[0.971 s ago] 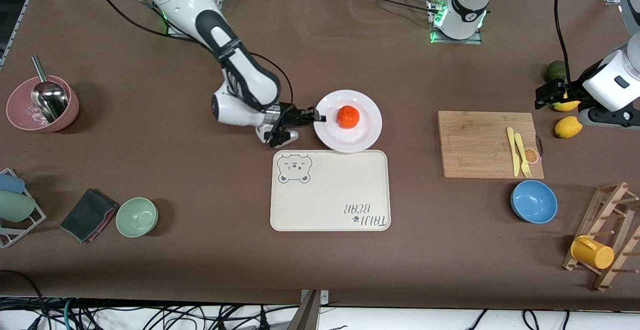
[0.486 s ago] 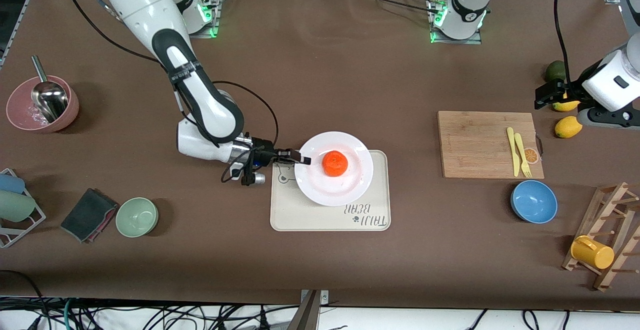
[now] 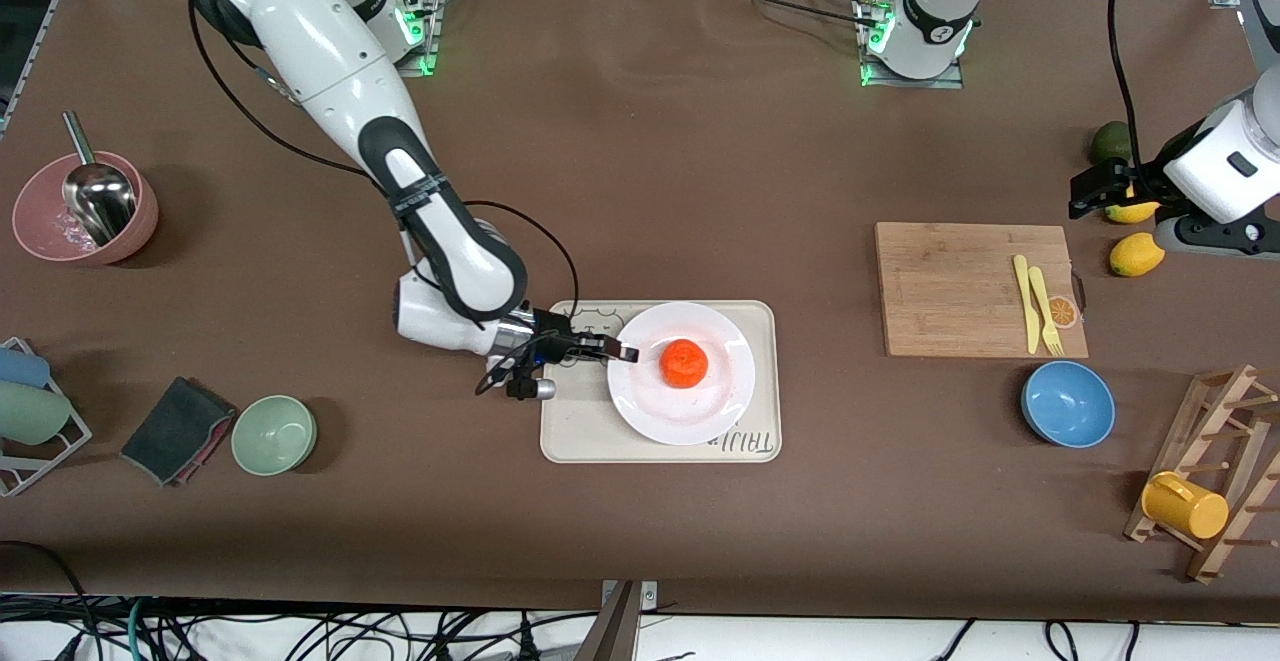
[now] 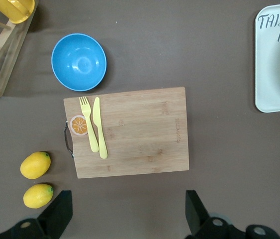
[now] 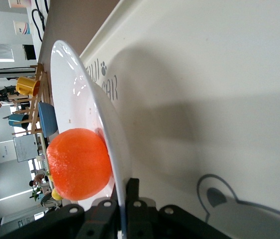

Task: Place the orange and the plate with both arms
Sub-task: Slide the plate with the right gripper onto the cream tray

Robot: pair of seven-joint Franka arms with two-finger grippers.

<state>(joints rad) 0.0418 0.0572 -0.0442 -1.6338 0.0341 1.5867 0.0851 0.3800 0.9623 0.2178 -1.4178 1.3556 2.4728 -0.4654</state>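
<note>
The white plate [image 3: 700, 396] is over the cream bear-printed tray [image 3: 590, 431], and the orange [image 3: 684, 362] sits in its middle. My right gripper [image 3: 618, 350] is shut on the plate's rim at the edge toward the right arm's end. In the right wrist view the plate's rim [image 5: 87, 107] runs edge-on between the jaws, the orange [image 5: 78, 163] lies on it, and a gap and shadow show over the tray [image 5: 219, 89]. My left gripper [image 3: 1088, 191] is open and empty, waiting over the table next to the lemons, by the cutting board [image 4: 130, 130].
A cutting board [image 3: 975, 286] carries a yellow knife and fork [image 3: 1038, 303]. A blue bowl [image 3: 1067, 403], two lemons [image 3: 1136, 253], a dark green fruit [image 3: 1110, 141] and a wooden rack with a yellow cup [image 3: 1184, 506] are at the left arm's end. A green bowl [image 3: 274, 434], cloth [image 3: 178, 429] and pink bowl [image 3: 85, 209] are at the right arm's end.
My right gripper has carried the plate with the orange toward the front camera, from the bare table onto the space over the tray. The left arm has not moved.
</note>
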